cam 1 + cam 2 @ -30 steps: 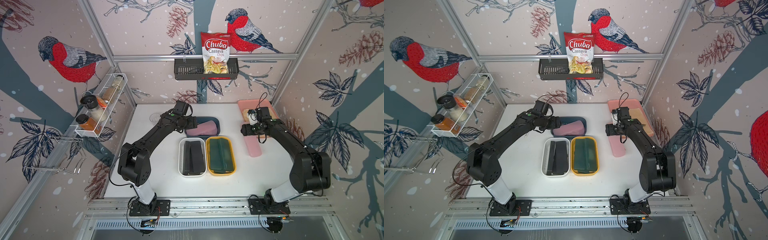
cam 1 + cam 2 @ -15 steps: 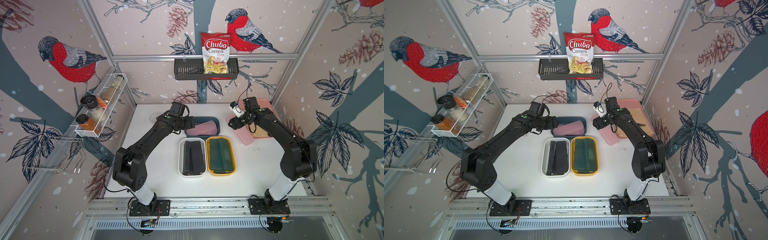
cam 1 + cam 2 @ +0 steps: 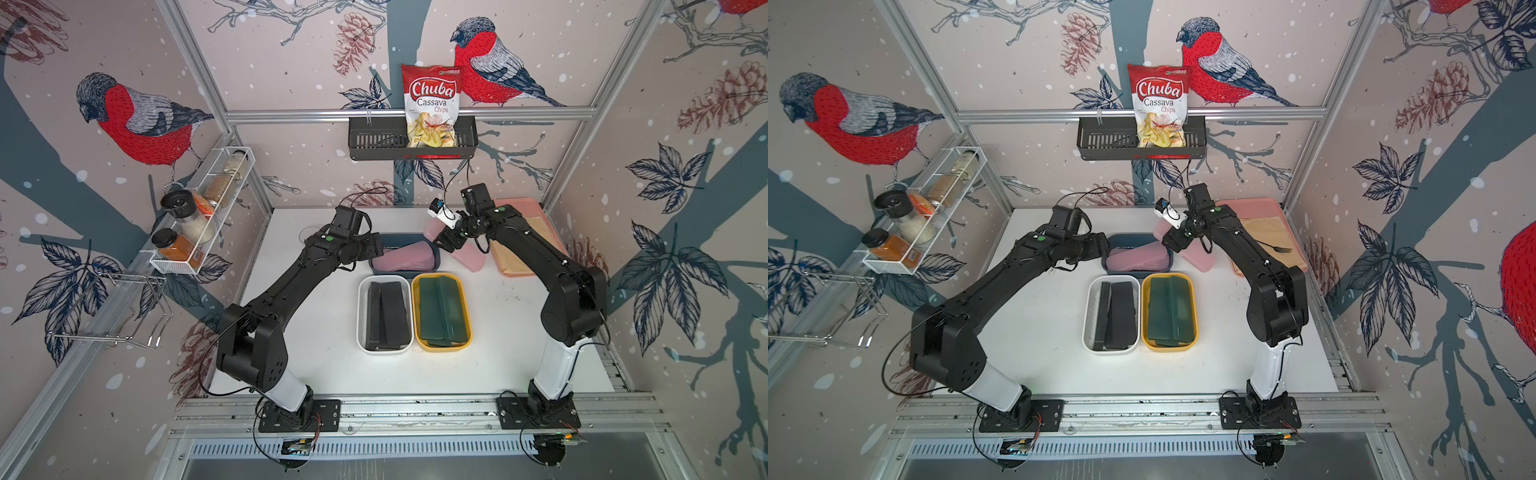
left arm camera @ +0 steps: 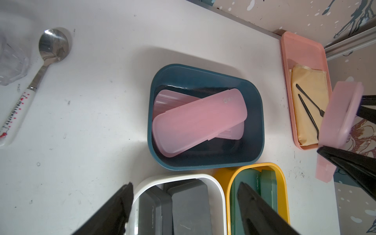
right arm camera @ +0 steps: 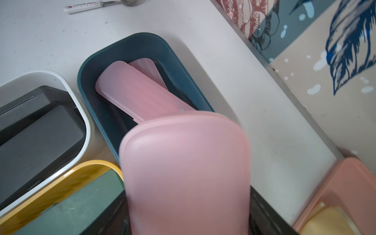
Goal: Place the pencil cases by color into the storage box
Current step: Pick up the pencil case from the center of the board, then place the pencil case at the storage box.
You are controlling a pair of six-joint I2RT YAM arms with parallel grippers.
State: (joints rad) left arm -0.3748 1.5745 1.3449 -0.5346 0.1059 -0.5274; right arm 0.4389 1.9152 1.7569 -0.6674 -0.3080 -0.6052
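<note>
My right gripper [image 3: 446,243] [image 5: 189,219] is shut on a pink pencil case [image 3: 469,255] [image 5: 187,173], held tilted above the table at the right end of the dark blue tub [image 3: 401,239] [image 4: 203,73]. Two pink cases [image 4: 199,122] lie crossed inside that tub. Black cases [image 3: 388,316] fill the white tub [image 3: 360,316], and green cases [image 3: 440,311] fill the yellow tub [image 3: 468,316]. Open and holding nothing, my left gripper [image 3: 376,247] [image 4: 185,185] hovers at the blue tub's left end.
A large pink tray [image 3: 528,232] with a yellow cloth and a black fork and spoon [image 4: 309,109] sits at the back right. A metal spoon [image 4: 40,67] and a clear glass [image 4: 10,61] lie at the back left of the table.
My right arm has carried the pink case leftward from beside the pink tray to the blue tub's right end. The left arm has barely shifted.
</note>
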